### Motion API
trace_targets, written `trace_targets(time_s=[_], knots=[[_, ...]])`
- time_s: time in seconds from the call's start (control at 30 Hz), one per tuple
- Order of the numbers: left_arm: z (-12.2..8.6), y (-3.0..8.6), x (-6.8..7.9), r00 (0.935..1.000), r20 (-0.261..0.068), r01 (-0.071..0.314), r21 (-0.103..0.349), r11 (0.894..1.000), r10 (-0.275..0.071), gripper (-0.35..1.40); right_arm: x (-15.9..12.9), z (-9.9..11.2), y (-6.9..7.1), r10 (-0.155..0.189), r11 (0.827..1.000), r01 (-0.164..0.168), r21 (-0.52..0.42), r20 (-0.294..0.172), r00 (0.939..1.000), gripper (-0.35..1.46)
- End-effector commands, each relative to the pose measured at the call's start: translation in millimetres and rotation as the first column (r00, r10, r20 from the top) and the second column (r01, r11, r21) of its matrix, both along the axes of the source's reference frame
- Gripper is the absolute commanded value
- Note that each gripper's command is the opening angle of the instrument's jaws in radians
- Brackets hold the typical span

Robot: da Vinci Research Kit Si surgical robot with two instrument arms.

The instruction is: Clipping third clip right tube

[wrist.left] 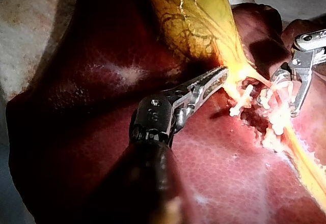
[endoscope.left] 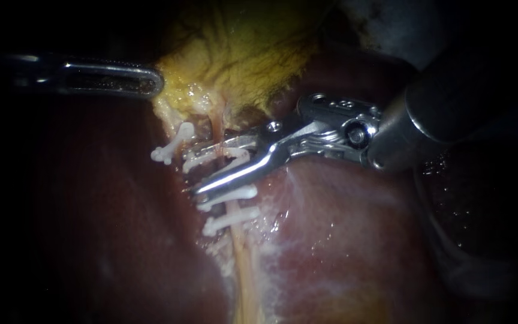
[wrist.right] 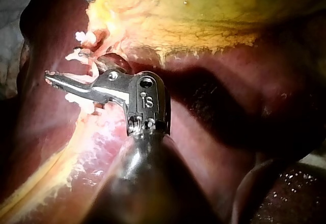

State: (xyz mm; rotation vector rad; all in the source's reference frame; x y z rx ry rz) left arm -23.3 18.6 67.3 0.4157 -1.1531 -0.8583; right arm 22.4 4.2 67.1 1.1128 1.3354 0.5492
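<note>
Dark red liver (endoscope.left: pixel 355 240) fills the background. Far left, the left instrument (endoscope.left: pixel 153 83) comes in level, jaws closed on the gallbladder (endoscope.left: pixel 235 54) at its edge, which looks drawn leftward. Just right of that tip, a slanted clip (endoscope.left: pixel 174 143) sits on the left tube. The right tube (endoscope.left: pixel 240 252) runs from the gallbladder's neck toward the near edge, centre of scene. A near clip (endoscope.left: pixel 230 219) and a middle clip (endoscope.left: pixel 229 195) cross it. A far clip (endoscope.left: pixel 214 157) lies across it between the jaws of the right instrument (endoscope.left: pixel 208 168), which enters from the right. Those jaws stand apart with the open, V-shaped clip still held between them, around the tube. The far clip is not yet latched.

Risks: too hard a pull from the left could tear the thin tube at a clip. An unlatched far clip could slide off as the jaws back out. The spot is crowded, so the lower jaw's tip could snag the middle clip.

Materials: the liver is wet and glossy, smooth, with pale filmy patches beside the tube. The gallbladder is yellow-green, veined and soft, narrowing to stringy tissue. The tube is a thin pale-yellow cord. The clips are white and bone-shaped with knobbed ends — probably plastic. The instruments are polished metal with slim jaws, the right one on a hinged head with a thick dark shaft.
</note>
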Motion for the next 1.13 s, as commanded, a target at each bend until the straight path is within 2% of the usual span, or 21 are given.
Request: trace_targets(time_s=[0.03,0.2,0.27,0.5,0.6,0.67,0.73,0.8,1.13], knots=[[0.0,0.0,0.0,1.0000,0.000,0.000,0.000,1.000,0.000,-0.35,0.1,0.1,0.0,0.001,1.000,-0.001,-0.001,0.001,1.0000,0.42],[0.0,0.0,0.0,1.0000,0.000,0.000,0.000,1.000,0.000,-0.35,0.2,0.5,0.4,0.004,0.998,-0.006,0.070,0.034,0.9994,0.26],[0.0,0.0,0.0,1.0000,0.000,0.000,0.000,1.000,0.000,-0.35,0.1,0.7,0.6,0.002,0.995,-0.007,0.097,0.046,0.9990,0.07],[0.0,0.0,0.0,1.0000,0.000,0.000,0.000,1.000,0.000,-0.35,0.0,1.3,0.9,0.013,0.993,-0.019,0.113,0.056,0.9983,-0.15],[0.1,0.1,0.0,1.0000,0.000,0.000,0.000,1.000,0.000,-0.35,0.0,1.3,0.9,0.007,0.990,-0.016,0.140,0.065,0.9978,-0.35],[0.1,0.1,0.0,1.0000,0.000,0.000,0.000,1.000,0.000,-0.35,0.0,1.3,0.9,0.008,0.988,-0.018,0.151,0.070,0.9975,-0.35],[0.1,0.1,0.0,1.0000,0.000,-0.001,0.000,1.000,0.001,-0.35,0.0,1.3,0.9,0.009,0.989,-0.023,0.149,0.099,0.9951,-0.35],[0.1,0.1,0.1,1.0000,0.000,-0.001,0.000,1.000,0.001,-0.35,-0.1,1.2,0.8,-0.003,0.990,-0.014,0.141,0.118,0.9931,-0.35],[0.1,0.1,0.1,1.0000,0.001,-0.001,0.000,1.000,0.001,-0.35,-0.1,1.2,0.8,-0.003,0.990,-0.014,0.141,0.118,0.9930,-0.35]])
